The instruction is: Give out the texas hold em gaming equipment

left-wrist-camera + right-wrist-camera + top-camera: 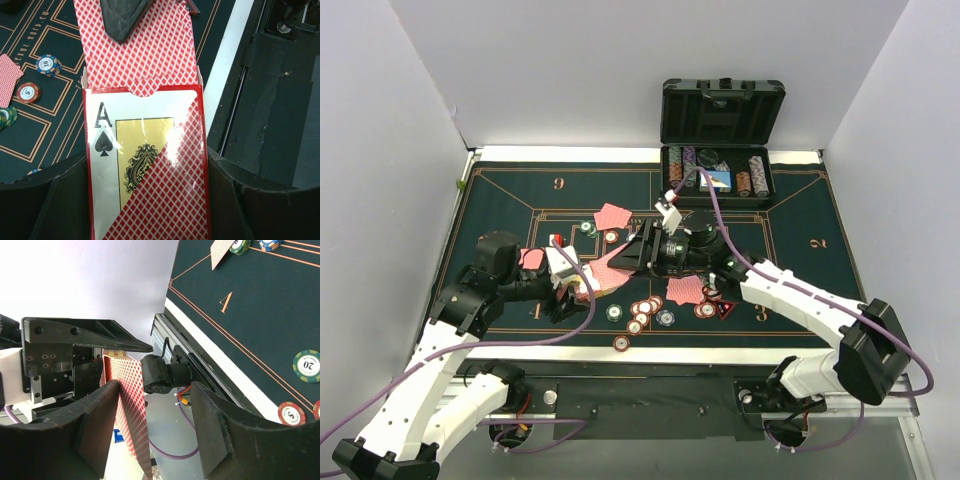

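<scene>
My left gripper [145,200] is shut on a red card box [145,170] with an ace of spades on its face, gripped by its sides. Red-backed playing cards [145,55] stick out of the box's open end. One finger [122,20] of my right gripper lies over those cards. In the right wrist view my right gripper [160,425] straddles the cards [127,400]: one finger touches them and the other stands well apart, so it is open. From above, both grippers meet over the mat [520,200] near its front middle, at the box [600,275].
Loose cards [613,215] and another pair [685,290] lie on the mat, with poker chips [642,310] near the front edge. The open black case [720,110] at the back holds chip stacks [756,172]. Walls enclose three sides.
</scene>
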`<state>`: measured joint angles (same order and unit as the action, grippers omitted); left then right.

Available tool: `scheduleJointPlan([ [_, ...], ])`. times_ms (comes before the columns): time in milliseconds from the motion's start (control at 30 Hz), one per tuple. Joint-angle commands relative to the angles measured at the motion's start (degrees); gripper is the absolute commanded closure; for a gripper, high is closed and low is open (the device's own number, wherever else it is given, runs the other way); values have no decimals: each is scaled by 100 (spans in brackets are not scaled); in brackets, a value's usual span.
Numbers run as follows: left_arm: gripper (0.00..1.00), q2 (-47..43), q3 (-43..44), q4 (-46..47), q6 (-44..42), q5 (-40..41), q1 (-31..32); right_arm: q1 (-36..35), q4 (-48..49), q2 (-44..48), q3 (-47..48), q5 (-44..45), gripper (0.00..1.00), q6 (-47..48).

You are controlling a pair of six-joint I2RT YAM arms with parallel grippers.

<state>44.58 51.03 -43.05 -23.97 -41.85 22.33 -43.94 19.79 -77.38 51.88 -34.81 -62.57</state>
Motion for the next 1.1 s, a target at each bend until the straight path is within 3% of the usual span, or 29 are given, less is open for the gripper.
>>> scheduleJointPlan([
  [0,100,-90,276,411,68,-201,-18,210,166,434,-116,-105,48,-10],
  [233,100,-72,268,429,59,-210,-18,430,-28,733,-160,-131,63,-1],
  [367,100,-63,276,429,67,-201,-18,509,-133,856,-143,-123,81,7],
  [567,100,-63,294,429,68,-201,-18,632,-467,1014,-82,-123,99,113],
  [733,100,-72,303,420,67,-192,-18,843,-1073,1190,155,-88,100,621],
  [900,100,-89,303,394,68,-192,-18,1151,-2408,1261,929,202,100,1535],
  [1067,100,-177,259,332,67,-201,-18,1405,-2823,1095,1447,413,100,1914],
])
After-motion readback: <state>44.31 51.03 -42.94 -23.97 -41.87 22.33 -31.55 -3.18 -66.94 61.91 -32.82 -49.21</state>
